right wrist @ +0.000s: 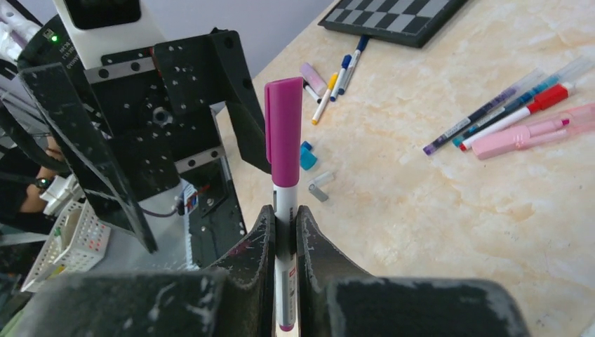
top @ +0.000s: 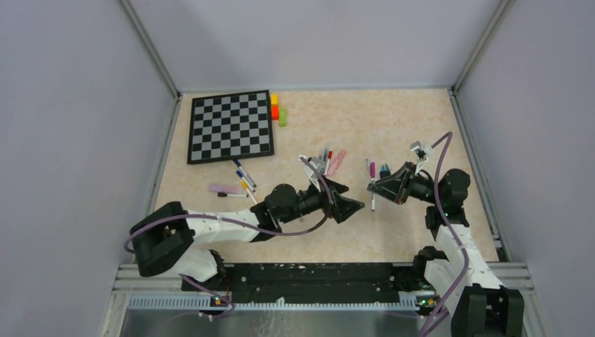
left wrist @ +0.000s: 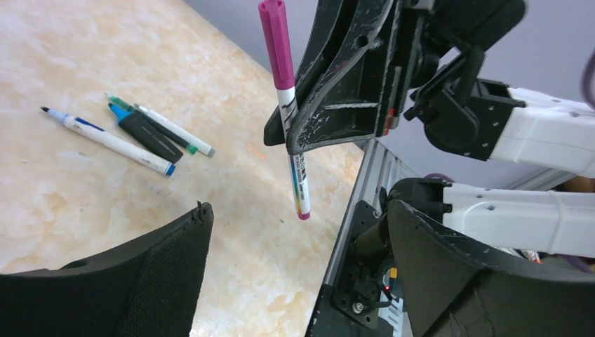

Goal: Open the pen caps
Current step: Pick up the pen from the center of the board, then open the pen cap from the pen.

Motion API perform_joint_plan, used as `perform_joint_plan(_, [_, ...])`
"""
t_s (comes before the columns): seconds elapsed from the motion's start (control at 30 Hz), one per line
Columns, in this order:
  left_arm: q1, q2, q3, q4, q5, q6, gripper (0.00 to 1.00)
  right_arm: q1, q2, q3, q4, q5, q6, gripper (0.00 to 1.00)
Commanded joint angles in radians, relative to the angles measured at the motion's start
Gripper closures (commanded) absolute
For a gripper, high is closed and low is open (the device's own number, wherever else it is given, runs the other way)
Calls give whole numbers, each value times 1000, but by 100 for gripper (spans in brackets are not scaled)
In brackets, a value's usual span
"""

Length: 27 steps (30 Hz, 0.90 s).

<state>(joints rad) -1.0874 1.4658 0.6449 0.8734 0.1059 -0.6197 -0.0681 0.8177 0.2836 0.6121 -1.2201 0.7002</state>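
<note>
Pen caps show in two places. A magenta cap [right wrist: 283,133] is still seated on the magenta pen [right wrist: 284,203], whose white barrel the right claw [right wrist: 284,225] pinches, one jaw tight against each side. The pen is off the desk [top: 393,126], with its capped end pointing away from the claw's palm. Four loose caps, two blue, one whitish and one grey, lie close together on the desk, behind the held pen in the right wrist view.

The left claw [top: 354,200] faces the right claw from just beside it, jaws spread wide with nothing between them. In its own wrist view, the pen's uncapped end hangs beyond its fingers [left wrist: 161,274].

Four markers [left wrist: 133,137] lie side by side on the desk past the held pen. A pink highlighter [right wrist: 523,137] lies with a second cluster of pens [right wrist: 491,112], and a few more pens [right wrist: 337,77] lie near the chessboard [top: 230,126]. Yellow, red and green blocks [top: 277,109] stand just beside the chessboard's far right corner.
</note>
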Motion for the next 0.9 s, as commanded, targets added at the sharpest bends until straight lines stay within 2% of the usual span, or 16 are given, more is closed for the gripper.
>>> perform_joint_plan(0.0, [3, -161, -80, 36, -74, 170, 2, 8, -11, 98, -201, -100, -313, 100])
perform_joint_plan(0.13, [23, -235, -106, -6, -89, 179, 1, 8, -7, 130, -368, -183, -521, 100])
perform_joint_plan(0.27, [45, -240, -86, -2, 22, 183, 1, 8, 10, 133, -413, -235, -584, 100])
perform_joint_plan(0.4, [49, -167, -17, 11, 93, 164, 1, 8, 28, 136, -442, -268, -617, 100])
perform_joint_plan(0.57, [49, -34, 83, 66, 115, 114, 2, 9, 34, 139, -475, -272, -646, 100])
perform_joint_plan(0.73, [48, 79, 172, 88, 108, 55, 17, 8, 32, 143, -496, -260, -661, 100])
perform_joint_plan(0.87, [48, 137, 199, 105, 83, -5, 41, 9, 32, 144, -504, -248, -666, 100])
